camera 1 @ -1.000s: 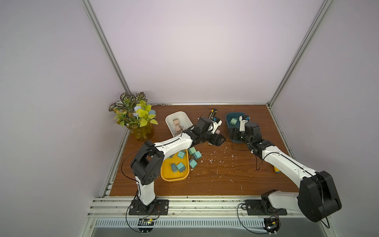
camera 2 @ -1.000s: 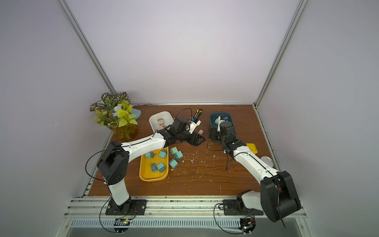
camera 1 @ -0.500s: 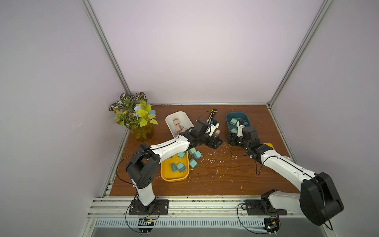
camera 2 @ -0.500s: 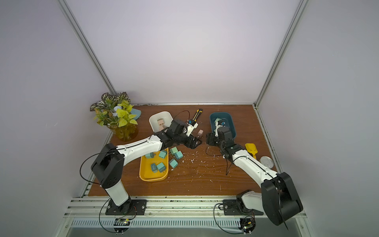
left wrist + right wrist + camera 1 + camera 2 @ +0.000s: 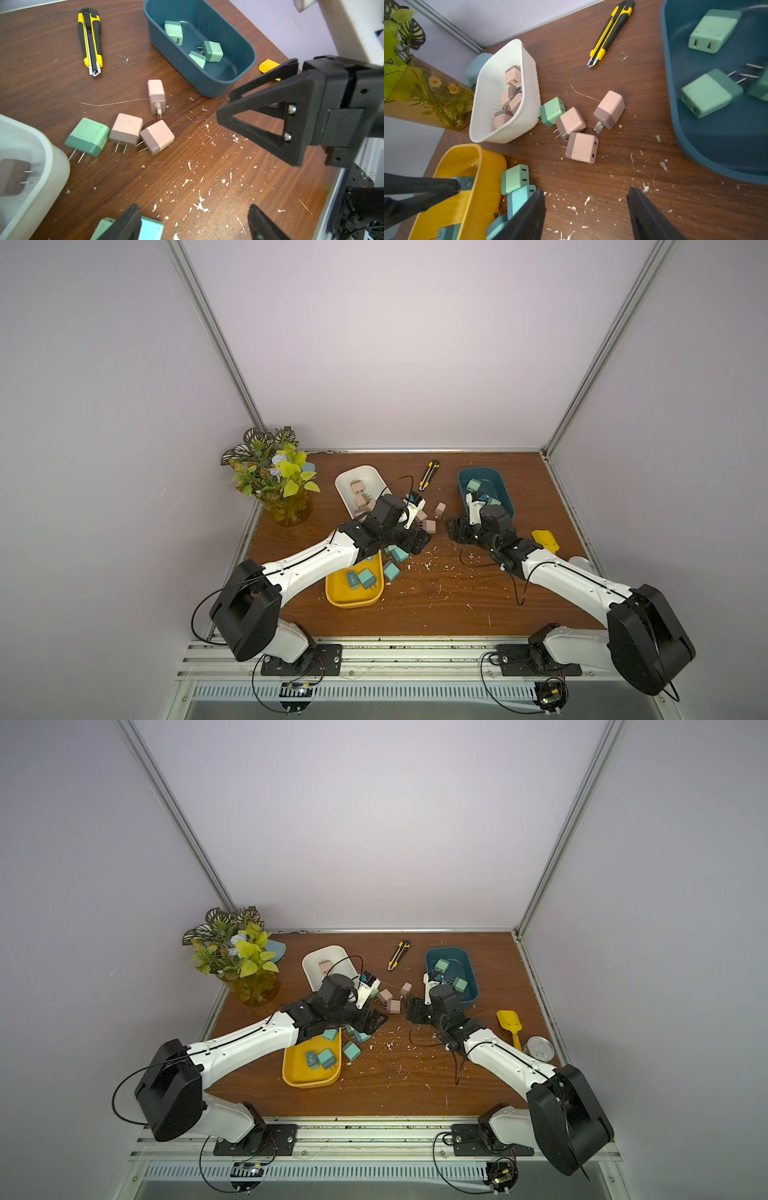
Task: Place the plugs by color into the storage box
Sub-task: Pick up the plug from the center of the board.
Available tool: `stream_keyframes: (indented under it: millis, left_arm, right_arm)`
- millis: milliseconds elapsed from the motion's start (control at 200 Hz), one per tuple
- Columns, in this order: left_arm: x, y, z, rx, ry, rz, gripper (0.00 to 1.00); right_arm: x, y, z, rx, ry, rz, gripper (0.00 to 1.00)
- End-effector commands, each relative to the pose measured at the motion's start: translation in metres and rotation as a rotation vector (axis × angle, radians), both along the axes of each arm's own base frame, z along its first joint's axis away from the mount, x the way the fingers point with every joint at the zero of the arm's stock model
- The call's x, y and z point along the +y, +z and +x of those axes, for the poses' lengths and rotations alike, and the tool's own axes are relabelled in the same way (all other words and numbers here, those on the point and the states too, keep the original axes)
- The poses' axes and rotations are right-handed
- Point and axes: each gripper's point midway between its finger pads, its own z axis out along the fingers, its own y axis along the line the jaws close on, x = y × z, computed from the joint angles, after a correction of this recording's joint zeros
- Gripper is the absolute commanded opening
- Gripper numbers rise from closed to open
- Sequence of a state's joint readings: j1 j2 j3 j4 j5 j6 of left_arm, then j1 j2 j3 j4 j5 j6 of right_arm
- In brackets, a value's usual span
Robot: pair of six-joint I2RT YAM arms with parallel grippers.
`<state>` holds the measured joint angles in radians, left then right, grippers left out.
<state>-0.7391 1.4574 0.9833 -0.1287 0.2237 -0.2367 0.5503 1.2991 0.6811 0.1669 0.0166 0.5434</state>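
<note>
Three pink plugs [image 5: 156, 137] and a green plug [image 5: 87, 136] lie loose on the table between the white storage box [image 5: 345, 485] and the dark teal storage box [image 5: 505, 493]. The white one holds pink plugs [image 5: 512, 76]. The teal one holds mint green plugs [image 5: 212, 51]. Teal-blue plugs [image 5: 365, 578] sit in the yellow storage box [image 5: 353, 602], and more plugs [image 5: 515, 178] lie beside it. My left gripper [image 5: 419, 545] and right gripper [image 5: 451, 531] face each other low over bare wood in front of the pink plugs. Both are open and empty.
A yellow-black utility knife [image 5: 429, 475] lies at the back between the boxes. A potted plant [image 5: 278, 481] fills the back left corner. A yellow scoop [image 5: 546, 541] and a tin can [image 5: 540, 1048] sit at the right edge. White flecks litter the wood.
Both grippers have drawn forward from the back. The right one came away from the dark teal box and the left one away from the pink plugs. Their openings look unchanged.
</note>
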Motion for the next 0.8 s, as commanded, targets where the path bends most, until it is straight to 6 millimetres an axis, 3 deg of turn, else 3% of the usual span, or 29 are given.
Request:
stream_keyframes:
  millis: [0,525,796]
  left_arm:
    - [0.009,-0.005,-0.007,0.001,0.019,0.021,0.82]
    - [0.021,-0.039,-0.018,0.064,0.06,0.031,0.82]
    - [0.028,-0.076,-0.02,0.119,0.07,0.114,0.81]
  right_arm:
    - [0.019,0.015,0.003,-0.035,0.034,0.046,0.68]
    - [0.039,0.002,-0.01,0.0,0.073,-0.005,0.69]
    - [0.046,-0.009,-0.013,0.022,0.085,-0.025,0.69]
